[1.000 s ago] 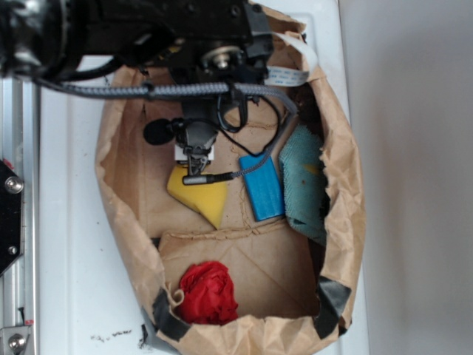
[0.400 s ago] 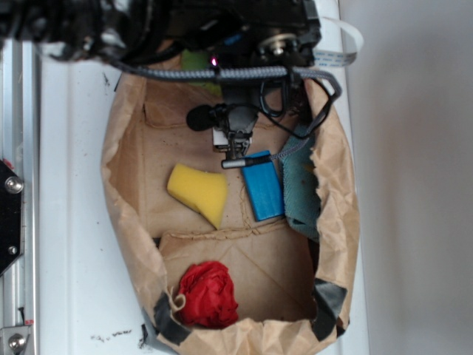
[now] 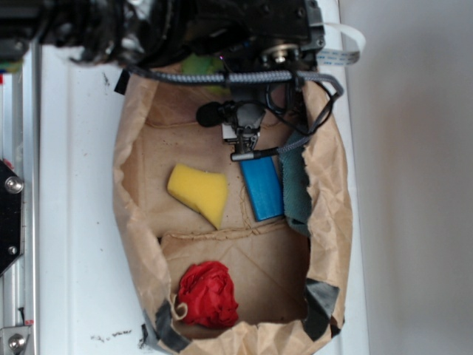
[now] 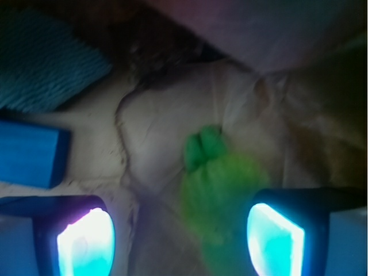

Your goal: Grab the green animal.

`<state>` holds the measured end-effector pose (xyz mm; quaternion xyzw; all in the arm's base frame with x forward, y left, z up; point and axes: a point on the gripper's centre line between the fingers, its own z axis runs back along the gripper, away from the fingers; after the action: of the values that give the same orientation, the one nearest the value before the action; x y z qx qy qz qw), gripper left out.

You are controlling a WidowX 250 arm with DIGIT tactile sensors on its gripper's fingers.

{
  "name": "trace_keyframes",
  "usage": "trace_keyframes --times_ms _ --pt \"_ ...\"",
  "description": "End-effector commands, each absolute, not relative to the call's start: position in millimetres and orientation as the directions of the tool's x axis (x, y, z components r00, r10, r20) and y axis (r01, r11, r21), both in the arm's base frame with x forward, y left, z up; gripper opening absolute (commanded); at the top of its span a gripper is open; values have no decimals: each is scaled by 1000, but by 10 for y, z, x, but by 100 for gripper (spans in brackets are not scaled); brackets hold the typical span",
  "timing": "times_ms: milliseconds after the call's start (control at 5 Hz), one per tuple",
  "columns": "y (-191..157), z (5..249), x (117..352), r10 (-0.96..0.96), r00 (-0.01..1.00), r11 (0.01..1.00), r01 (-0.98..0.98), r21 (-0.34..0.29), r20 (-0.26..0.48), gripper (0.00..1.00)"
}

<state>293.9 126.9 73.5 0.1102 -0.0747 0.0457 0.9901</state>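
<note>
The green animal (image 4: 215,184) lies on the brown paper floor of the bag, fuzzy lime green with two small darker green limbs pointing away. In the wrist view it sits between my open gripper (image 4: 181,238) pads, closer to the right pad (image 4: 275,238) than to the left pad (image 4: 86,244), and neither pad touches it. In the exterior view only a lime-green patch of the green animal (image 3: 199,65) shows at the bag's far end, mostly hidden under the arm and cable. My gripper (image 3: 244,140) hangs inside the bag just below that patch.
The brown paper bag (image 3: 133,222) walls everything in. Inside lie a yellow sponge wedge (image 3: 198,192), a blue block (image 3: 261,188), a teal cloth (image 3: 295,188) against the right wall, and a red crumpled thing (image 3: 208,293) at the near end.
The arm has moved from above the yellow sponge toward the far end of the bag and to the right. The bag's walls have shifted slightly.
</note>
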Motion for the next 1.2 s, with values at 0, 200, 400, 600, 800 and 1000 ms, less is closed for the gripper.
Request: trace_keyframes --times_ms 0,200,400,600,800,1000 --pt "1311 684 3027 63 977 959 -115 260 203 100" --pt "1291 605 3124 64 975 954 -123 273 213 100" --pt "1257 550 3156 49 975 952 -111 286 217 100" --pt "1235 549 3147 51 974 954 -113 279 220 0" --pt "1229 551 3141 47 975 953 -109 283 217 0" --pt "1235 539 3153 43 975 951 -107 291 217 0"
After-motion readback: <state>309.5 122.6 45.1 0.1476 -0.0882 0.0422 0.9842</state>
